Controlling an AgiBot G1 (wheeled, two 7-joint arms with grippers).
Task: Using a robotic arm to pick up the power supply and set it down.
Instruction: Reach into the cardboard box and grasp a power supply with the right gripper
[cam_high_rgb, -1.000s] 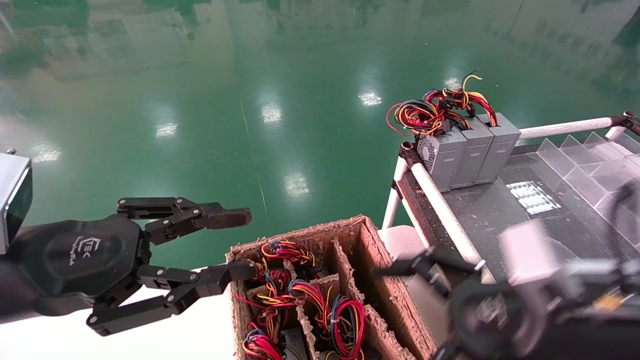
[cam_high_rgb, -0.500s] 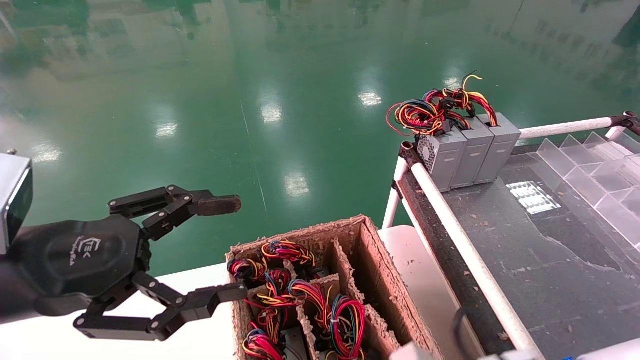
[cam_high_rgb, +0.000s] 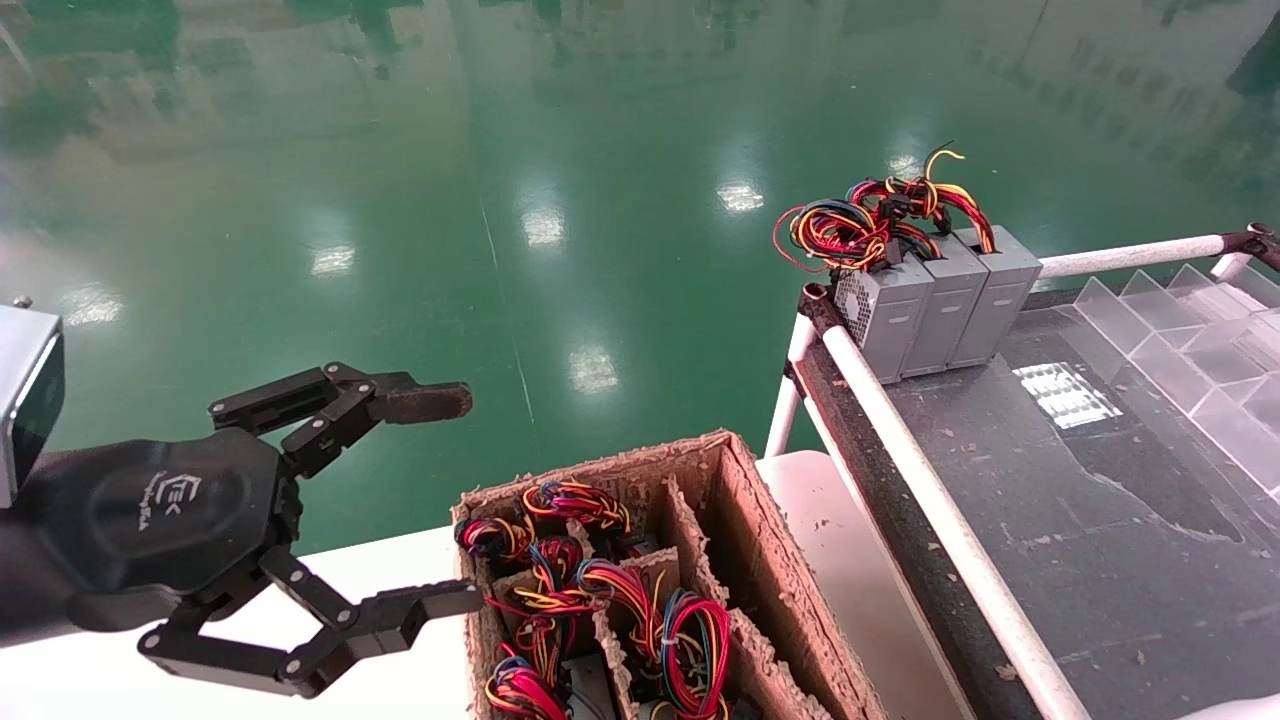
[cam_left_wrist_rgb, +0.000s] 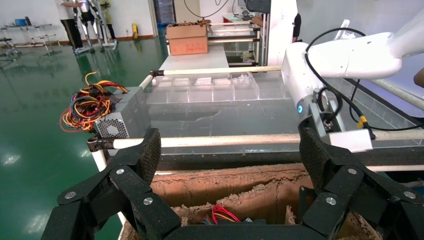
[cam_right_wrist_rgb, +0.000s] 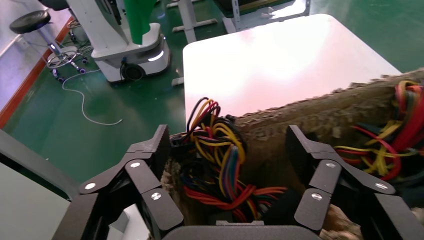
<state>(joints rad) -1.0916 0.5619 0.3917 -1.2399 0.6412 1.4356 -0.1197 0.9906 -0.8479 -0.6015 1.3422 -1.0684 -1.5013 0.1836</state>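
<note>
Three grey power supplies stand in a row at the bench corner, their coloured wires bunched on top; the left wrist view shows them too. More wire bundles fill a cardboard box. My left gripper is open and empty, level with the box's left wall. My right gripper is out of the head view. It is open low over the box, with a wire bundle between its fingers. That unit's grey body is hidden.
The box sits on a white table beside a dark bench edged by a white rail. Clear plastic dividers lie at the bench's far right. The right arm's white link reaches across above the bench.
The right arm, blurred at lower right a second ago, has dropped out of the head view. My left gripper's fingers have spread wider and it has shifted slightly leftward.
</note>
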